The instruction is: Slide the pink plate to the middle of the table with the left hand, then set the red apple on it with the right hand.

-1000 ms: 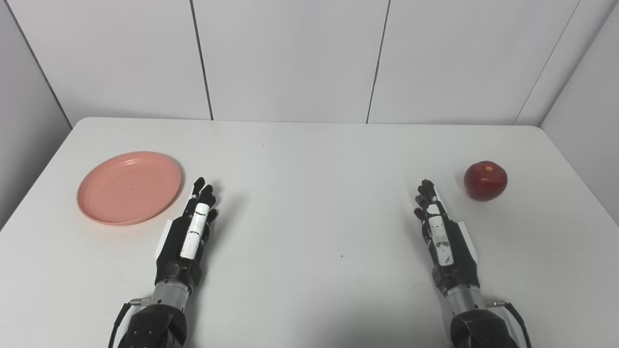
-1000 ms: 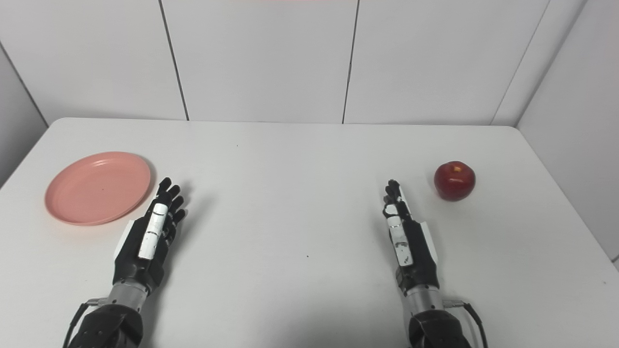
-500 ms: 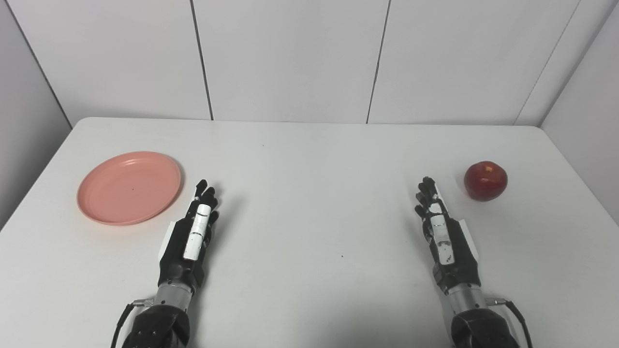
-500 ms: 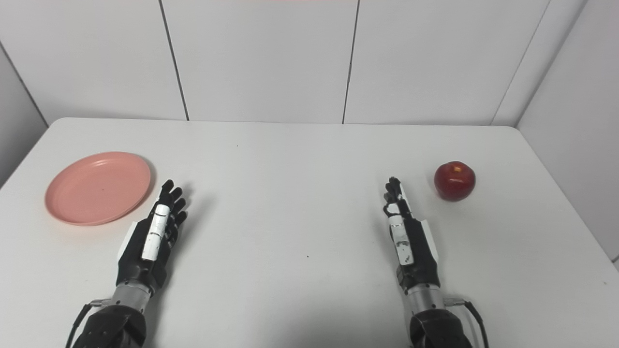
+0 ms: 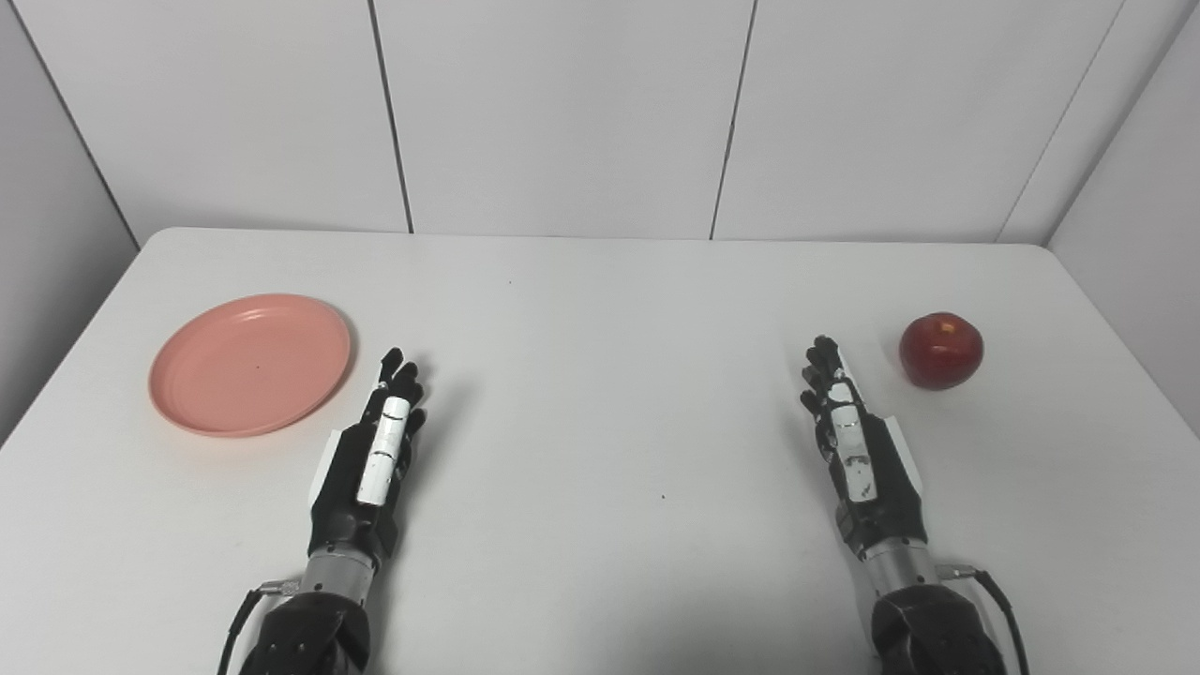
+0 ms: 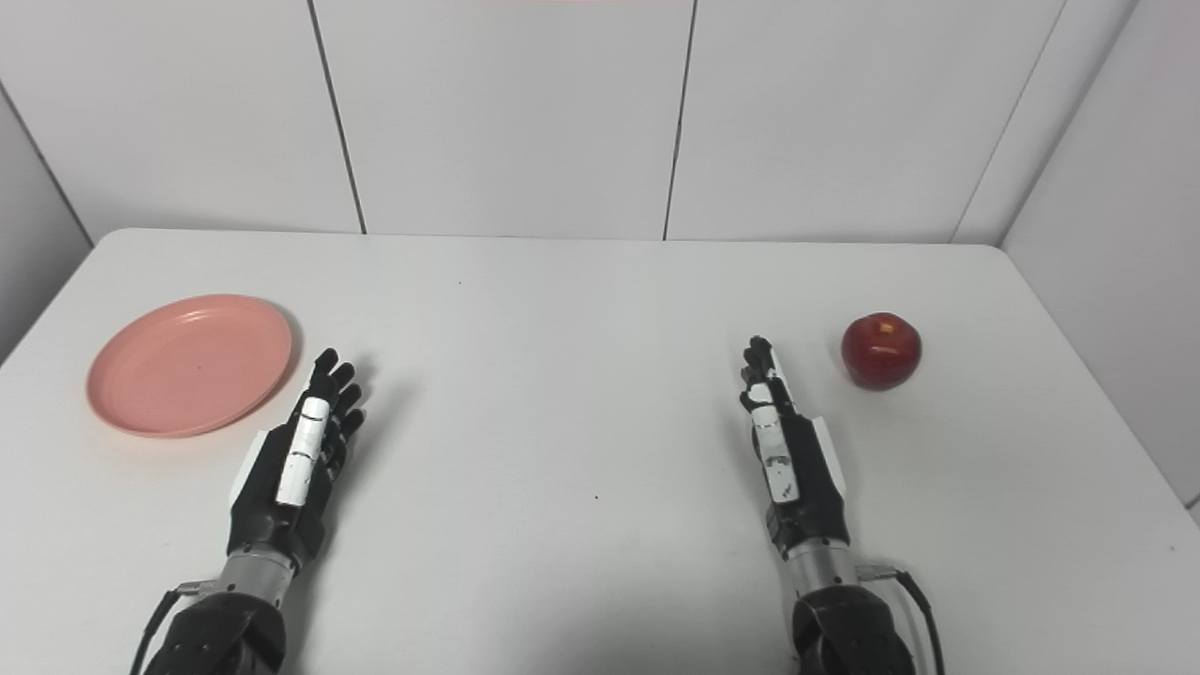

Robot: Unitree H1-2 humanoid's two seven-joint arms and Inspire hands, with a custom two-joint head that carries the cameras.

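Observation:
A pink plate (image 5: 250, 363) lies flat on the left side of the white table (image 5: 600, 309), with nothing on it. At the far right sits a red apple (image 5: 940, 350), upright with its stem dimple up. My left hand (image 5: 370, 459) rests just right of the plate's near rim, fingers stretched forward, open and holding nothing. My right hand (image 5: 858, 450) stands edge-on a short way left of the apple, fingers extended, also open and not touching it.
White panelled walls close off the back and both sides of the table. The right wall stands near the apple. A small dark speck (image 5: 663, 497) marks the tabletop between my hands.
My right hand has crept slightly forward and left. My left hand has turned a little and shifted barely right. Plate and apple have not moved.

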